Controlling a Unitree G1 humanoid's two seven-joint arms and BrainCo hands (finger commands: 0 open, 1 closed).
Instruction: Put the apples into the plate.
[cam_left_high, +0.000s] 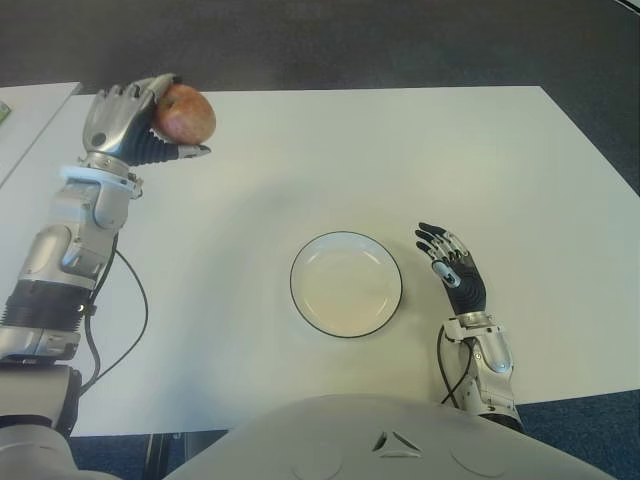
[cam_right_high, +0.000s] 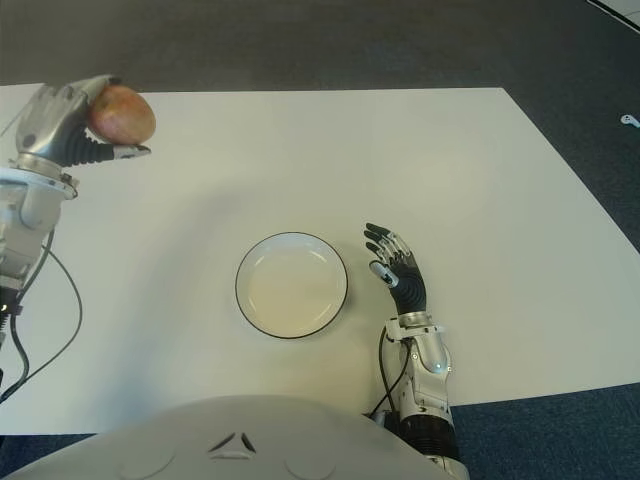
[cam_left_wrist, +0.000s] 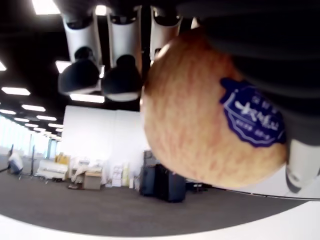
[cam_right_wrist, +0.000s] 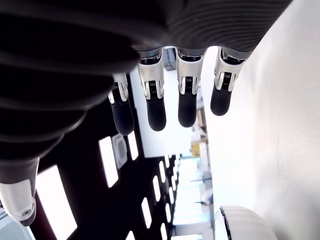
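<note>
Firmly in left hand (cam_left_high: 135, 125): apple (cam_left_high: 186, 113)

Two eye views: head-mounted stereo pair, looking forward and down at white rectangular table (cam_left_high: 300, 160) from above robot's torso. Both share whole tabletop, round white black-rimmed plate (cam_left_high: 346, 284), both arms; right eye's scene shifted leftward.

Left wrist view: very close under left hand (cam_left_wrist: 115, 55), facing out across room; red-yellow apple with blue sticker (cam_left_wrist: 210, 125) fills frame.

Right wrist view: close behind right hand (cam_right_wrist: 170, 95), along table; plate rim at corner.
</note>
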